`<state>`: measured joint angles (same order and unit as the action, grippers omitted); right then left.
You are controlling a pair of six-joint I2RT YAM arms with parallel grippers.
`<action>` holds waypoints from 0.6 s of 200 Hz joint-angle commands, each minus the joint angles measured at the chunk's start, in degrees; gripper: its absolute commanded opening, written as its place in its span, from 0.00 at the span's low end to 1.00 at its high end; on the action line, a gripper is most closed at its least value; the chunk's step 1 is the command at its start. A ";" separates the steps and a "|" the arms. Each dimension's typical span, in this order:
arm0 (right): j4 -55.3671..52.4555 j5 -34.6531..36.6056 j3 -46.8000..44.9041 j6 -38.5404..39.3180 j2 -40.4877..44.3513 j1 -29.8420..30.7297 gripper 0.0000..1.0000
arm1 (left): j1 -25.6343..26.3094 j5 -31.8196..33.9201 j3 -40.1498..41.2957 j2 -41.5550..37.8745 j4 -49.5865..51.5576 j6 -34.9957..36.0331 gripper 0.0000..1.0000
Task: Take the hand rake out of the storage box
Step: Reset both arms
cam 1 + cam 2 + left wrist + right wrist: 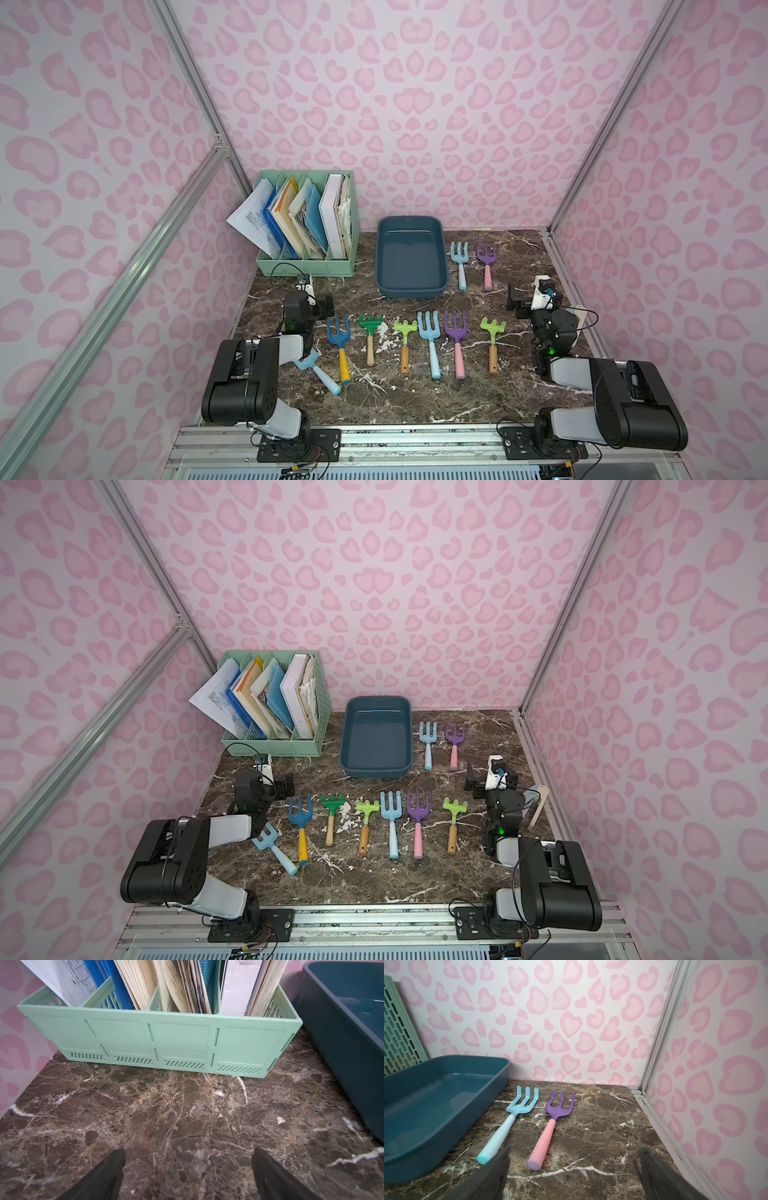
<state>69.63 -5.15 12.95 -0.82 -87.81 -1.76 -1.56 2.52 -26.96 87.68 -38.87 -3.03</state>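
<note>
The dark teal storage box stands at the back middle of the marble table, and only its bare floor shows inside; no hand rake shows in it. It also appears in the left wrist view and the right wrist view. A light blue hand rake and a purple one with a pink handle lie just right of the box. My left gripper hovers open over bare marble, in front of the rack. My right gripper is open, just short of the two handle ends.
A mint-green file rack full of papers stands left of the box. Several more rakes lie in a row across the front, and a light blue one lies slanted beside the left arm. Pink patterned walls enclose the table.
</note>
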 commanded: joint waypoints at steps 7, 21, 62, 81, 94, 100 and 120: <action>1.57 -0.21 0.43 0.12 0.02 -0.02 0.99 | -0.08 0.39 -0.36 0.04 0.28 -0.15 0.99; 1.44 -0.22 0.48 0.12 0.01 0.00 0.99 | 0.20 0.90 -0.89 0.50 0.90 0.03 0.99; 1.55 -0.24 0.50 0.09 0.08 -0.02 0.99 | 0.44 1.23 -0.55 0.11 0.47 0.07 0.99; 1.57 -0.25 0.41 0.11 0.09 0.00 0.99 | 0.50 1.17 -0.55 0.10 0.46 0.11 0.99; 1.55 -0.22 0.48 0.06 0.12 0.00 0.99 | 0.44 1.22 -0.52 0.07 0.46 0.13 0.99; 1.55 -0.27 0.43 0.12 0.10 0.00 0.99 | 0.49 1.27 -0.49 0.08 0.46 0.05 0.99; 1.54 -0.26 0.44 0.12 0.13 -0.01 0.99 | 0.43 1.21 -0.59 0.05 0.46 0.11 0.99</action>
<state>69.63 -5.15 12.95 -0.82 -87.81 -1.76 -1.10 3.62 -27.42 88.03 -38.04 -3.03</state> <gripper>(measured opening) 0.991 0.988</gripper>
